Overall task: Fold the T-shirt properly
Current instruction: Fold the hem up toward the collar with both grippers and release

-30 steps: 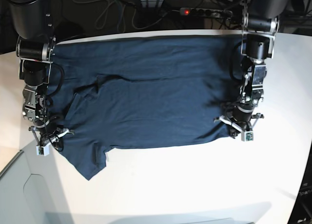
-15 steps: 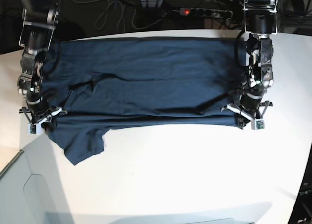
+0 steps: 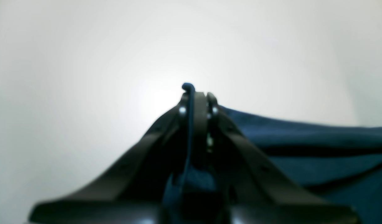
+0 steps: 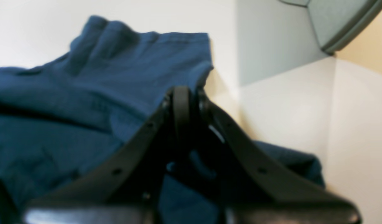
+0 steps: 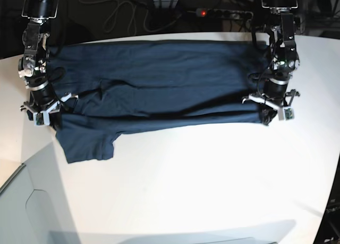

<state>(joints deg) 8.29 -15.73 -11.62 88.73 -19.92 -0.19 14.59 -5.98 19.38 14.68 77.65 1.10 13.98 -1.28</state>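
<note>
The T-shirt [image 5: 159,84] lies spread along the far edge of the white table [image 5: 212,191], reaching almost from the table's left side to its right side, with the near long edge doubled back over the body in a loose lengthwise fold and one sleeve [image 5: 85,143] hanging out toward the near-left. The left gripper [image 5: 275,110] is pinched tight on the hem corner at the table's right side; the left wrist view shows a thin lip of navy cloth [image 3: 188,88] sticking out between the closed jaws. The right gripper [image 5: 41,112] is clamped on fabric at the left side by the shoulder or sleeve seam, jaws closed with cloth bunched under them in the right wrist view. Handling guess: light, limp cotton with no stiffness, so it sags between the two grips, drapes and wrinkles easily, and a thin pinch could slip if pulled hard. It isn't fragile. The best holds are probably corners and hems, where the doubled seam gives more bite, with both ends kept taut and level so the fold line stays straight. The stray sleeve likely needs tucking in.
</note>
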